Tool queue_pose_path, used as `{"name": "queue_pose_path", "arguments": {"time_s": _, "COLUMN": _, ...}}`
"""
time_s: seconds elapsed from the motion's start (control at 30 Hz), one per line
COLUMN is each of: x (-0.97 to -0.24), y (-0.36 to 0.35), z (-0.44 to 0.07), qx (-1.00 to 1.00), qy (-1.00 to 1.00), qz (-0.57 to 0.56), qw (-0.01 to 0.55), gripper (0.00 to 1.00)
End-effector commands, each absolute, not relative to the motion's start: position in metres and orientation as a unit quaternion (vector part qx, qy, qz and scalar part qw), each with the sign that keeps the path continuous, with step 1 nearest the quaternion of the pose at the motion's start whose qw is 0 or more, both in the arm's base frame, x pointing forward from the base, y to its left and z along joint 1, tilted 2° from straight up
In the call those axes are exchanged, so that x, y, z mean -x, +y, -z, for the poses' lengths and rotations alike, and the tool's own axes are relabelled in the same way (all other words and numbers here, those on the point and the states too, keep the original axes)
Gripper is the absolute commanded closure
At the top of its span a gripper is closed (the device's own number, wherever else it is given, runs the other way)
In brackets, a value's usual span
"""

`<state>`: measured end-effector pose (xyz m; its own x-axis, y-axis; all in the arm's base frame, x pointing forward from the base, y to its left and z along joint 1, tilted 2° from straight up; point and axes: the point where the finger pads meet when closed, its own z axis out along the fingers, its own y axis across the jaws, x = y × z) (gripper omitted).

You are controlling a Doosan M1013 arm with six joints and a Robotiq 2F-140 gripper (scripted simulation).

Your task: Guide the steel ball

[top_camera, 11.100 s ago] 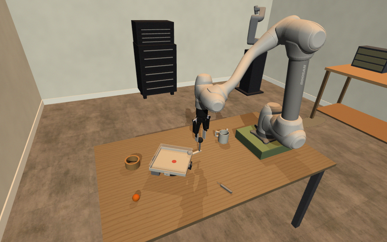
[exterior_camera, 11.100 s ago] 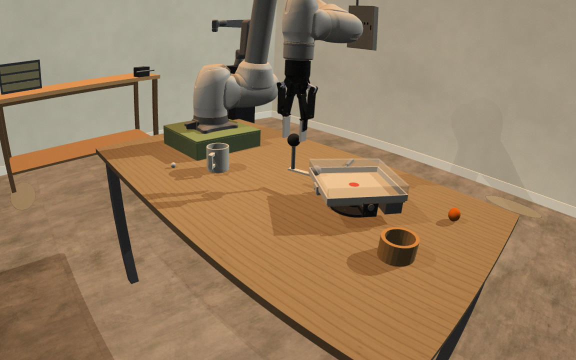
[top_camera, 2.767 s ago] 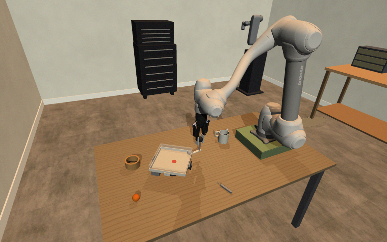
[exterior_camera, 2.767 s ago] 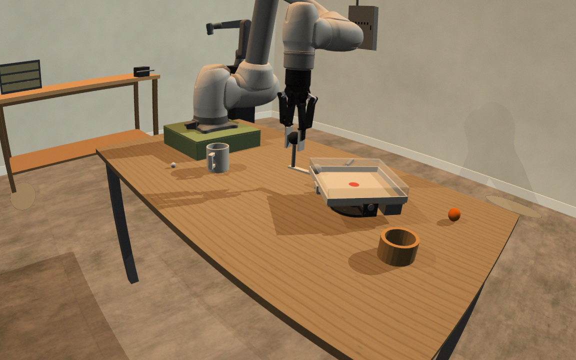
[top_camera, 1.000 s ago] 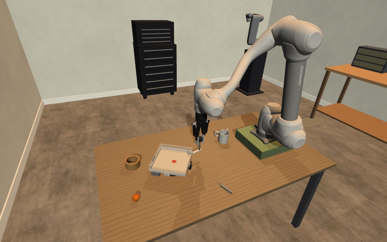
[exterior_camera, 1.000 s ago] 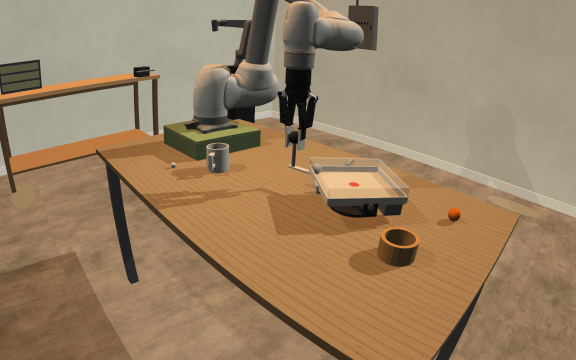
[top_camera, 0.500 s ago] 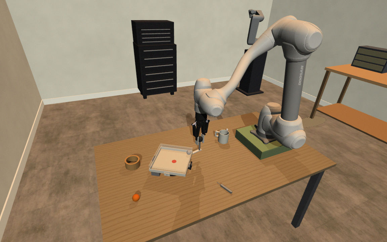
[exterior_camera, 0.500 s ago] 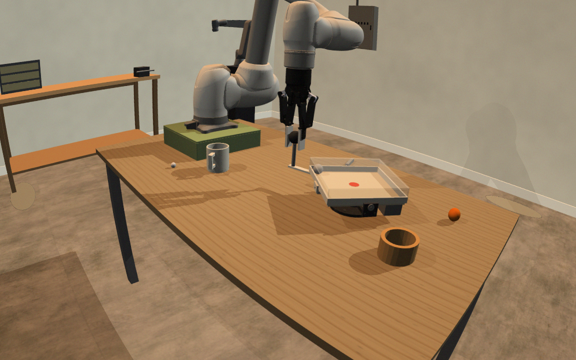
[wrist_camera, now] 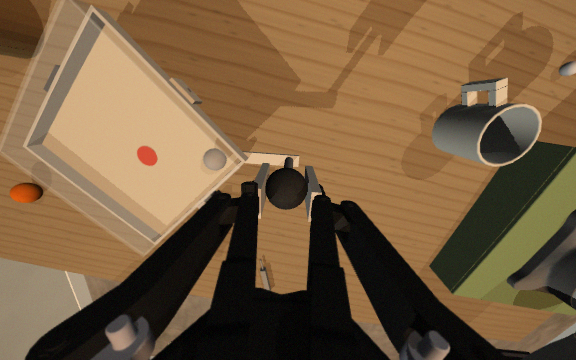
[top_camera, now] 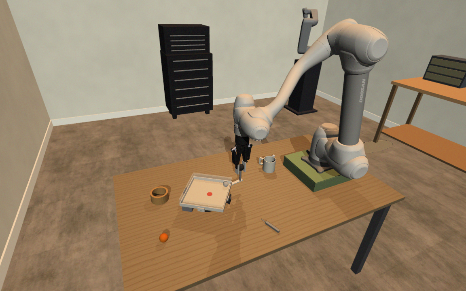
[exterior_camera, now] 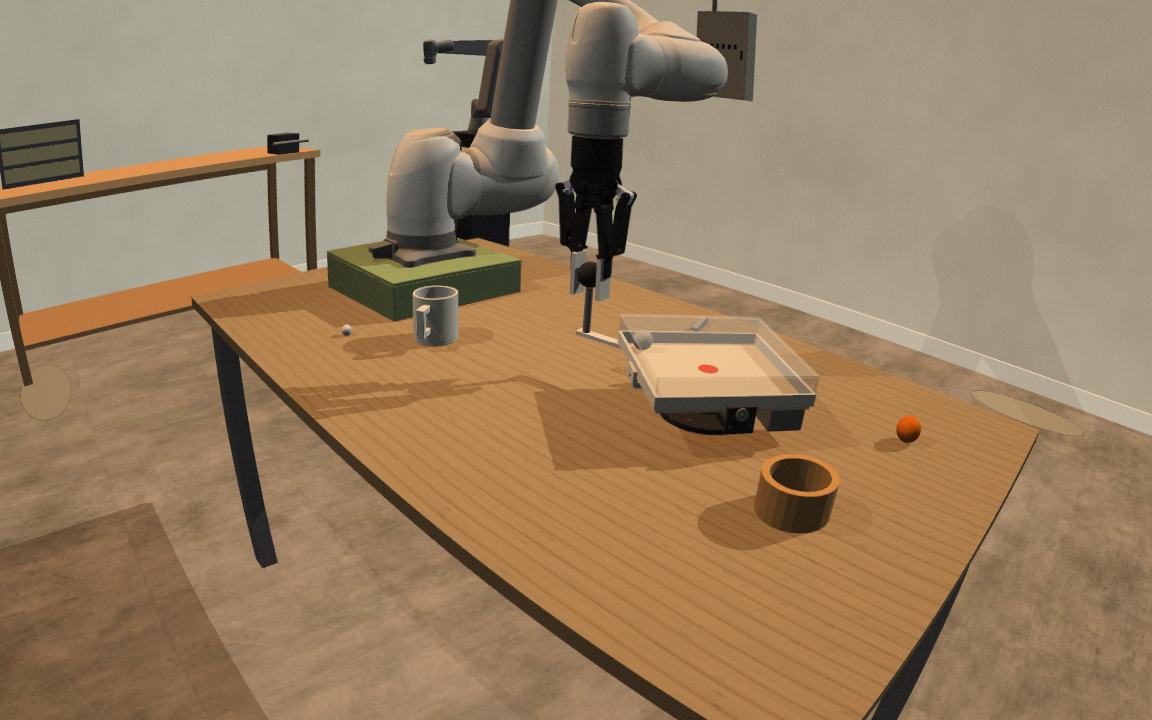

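The clear-lidded plate (top_camera: 195, 202) (exterior_camera: 777, 395) (wrist_camera: 68, 165) sits mid-table on a dark base, tilted with its handle corner raised. The steel ball (top_camera: 225, 183) (exterior_camera: 643, 339) (wrist_camera: 214, 158) is rolling out of the corner nearest the handle, apart from the red printed spot (top_camera: 209, 194) (exterior_camera: 707, 368) (wrist_camera: 147, 155). An upright lever with a dark knob (top_camera: 240, 167) (exterior_camera: 588, 273) (wrist_camera: 286, 187) rises from an arm at that corner. My gripper (top_camera: 240, 167) (exterior_camera: 589, 275) (wrist_camera: 286, 175) hangs straight down and is shut on the knob.
A grey mug (top_camera: 268, 163) (exterior_camera: 434, 314) (wrist_camera: 485, 133) and a small grey ball (exterior_camera: 346, 329) (wrist_camera: 569, 68) lie by the green robot base (top_camera: 312, 171). A wooden ring (top_camera: 159, 193) (exterior_camera: 796, 491), an orange ball (top_camera: 163, 237) (exterior_camera: 908, 428) (wrist_camera: 26, 192) and a metal tool (top_camera: 270, 225) lie around the plate.
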<state>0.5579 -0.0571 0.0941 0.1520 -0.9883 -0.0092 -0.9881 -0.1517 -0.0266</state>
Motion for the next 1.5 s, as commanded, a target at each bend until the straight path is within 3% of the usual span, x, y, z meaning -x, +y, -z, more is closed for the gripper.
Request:
{"name": "queue_pose_path", "arguments": {"time_s": 0.0, "x": -0.5583, "y": -0.0570, "z": -0.0944, "qx": 0.759, "qy": 0.651, "qz": 0.006, "qw": 0.014, "gripper": 1.00}}
{"name": "queue_pose_path", "arguments": {"time_s": 1.47, "x": -0.5562, "y": -0.0574, "z": -0.0892, "qx": 0.759, "qy": 0.651, "qz": 0.006, "qw": 0.014, "gripper": 1.00}}
